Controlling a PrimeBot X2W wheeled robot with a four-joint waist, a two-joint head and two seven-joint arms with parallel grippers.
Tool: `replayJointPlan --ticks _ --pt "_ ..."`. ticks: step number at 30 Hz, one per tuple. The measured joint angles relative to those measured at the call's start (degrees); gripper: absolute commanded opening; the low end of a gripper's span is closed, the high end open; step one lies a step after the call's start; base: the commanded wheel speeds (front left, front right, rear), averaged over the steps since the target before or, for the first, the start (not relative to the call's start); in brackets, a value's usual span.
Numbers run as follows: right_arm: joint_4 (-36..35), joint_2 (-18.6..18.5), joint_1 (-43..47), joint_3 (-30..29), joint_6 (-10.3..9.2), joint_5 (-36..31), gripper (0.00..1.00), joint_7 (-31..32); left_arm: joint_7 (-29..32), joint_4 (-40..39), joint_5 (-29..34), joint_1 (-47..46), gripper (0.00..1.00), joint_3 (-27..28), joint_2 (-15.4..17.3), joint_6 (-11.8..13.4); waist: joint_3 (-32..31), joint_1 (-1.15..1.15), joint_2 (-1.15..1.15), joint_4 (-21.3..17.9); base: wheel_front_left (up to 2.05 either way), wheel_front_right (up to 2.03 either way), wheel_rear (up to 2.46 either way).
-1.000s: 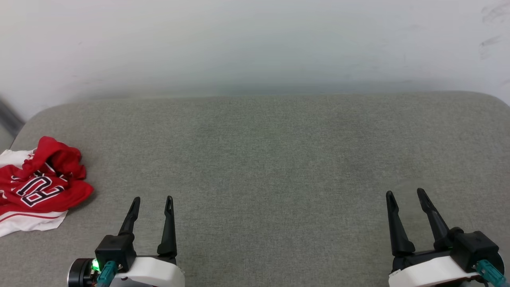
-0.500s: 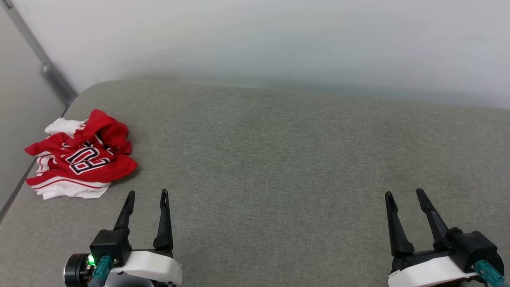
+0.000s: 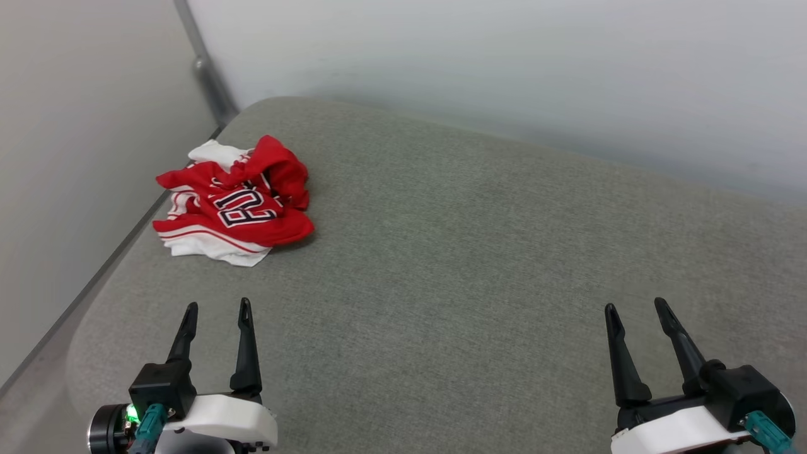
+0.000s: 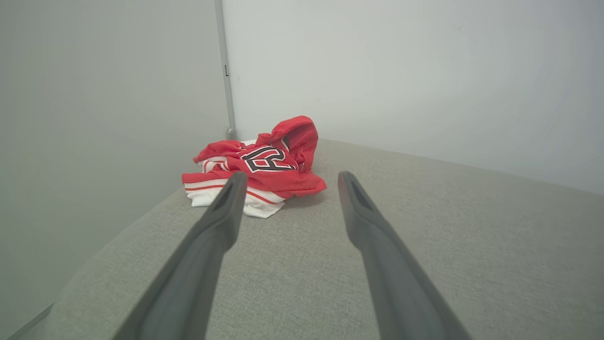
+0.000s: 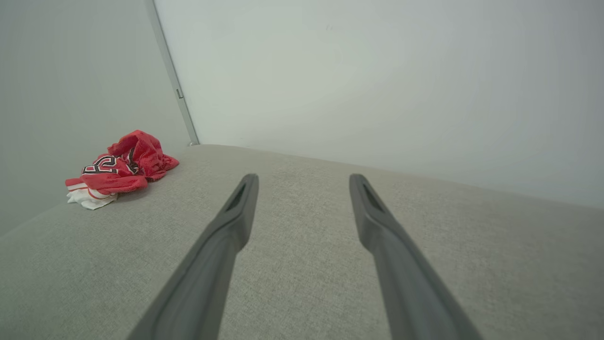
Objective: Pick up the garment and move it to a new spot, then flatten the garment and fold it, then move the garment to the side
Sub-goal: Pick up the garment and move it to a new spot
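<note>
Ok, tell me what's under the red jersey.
The garment lies bunched on the grey cushion; its own white fabric pokes out beneath the red folds. Anything else under the heap is covered.

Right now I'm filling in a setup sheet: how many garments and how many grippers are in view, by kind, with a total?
garment: 1, crumpled on the grey cushion
grippers: 2, the left gripper and the right gripper, both open and empty
total: 3

Grey cushion bare between walls; only crumpled garment by left wall.
</note>
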Motion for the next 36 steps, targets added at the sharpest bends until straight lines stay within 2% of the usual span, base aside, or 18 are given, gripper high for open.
replayJointPlan --ticks 11,17,21,30,36 --pt "0.0 0.0 0.0 0.3 0.00 -0.6 1.00 0.0 0.0 0.3 -0.4 0.1 1.00 1.0 0.0 0.2 -0.1 0.00 0.00 6.6 0.00 0.00 0.00" --pt "0.0 0.0 -0.1 0.5 0.00 -1.2 1.00 0.0 0.0 0.7 -1.1 -0.1 1.00 1.8 0.0 0.1 0.5 -0.01 0.00 7.2 0.00 0.00 0.00" --pt "-0.2 0.0 -0.8 0.6 0.00 -2.1 1.00 0.0 0.0 1.0 -0.8 -4.2 1.00 4.5 0.2 -1.5 1.5 -0.01 0.00 6.8 0.00 0.00 0.00" --pt "-1.7 0.0 -4.8 -0.3 0.00 -7.3 1.00 0.0 0.0 3.4 -0.7 -21.7 1.00 11.6 7.4 -5.1 7.7 0.00 0.00 4.4 0.00 0.00 0.00" --pt "-3.3 0.0 -6.9 -1.7 0.00 -11.2 1.00 0.0 0.0 8.2 -6.3 -32.3 1.00 15.9 11.1 -7.4 13.8 -0.01 0.00 2.1 0.00 0.00 0.00"
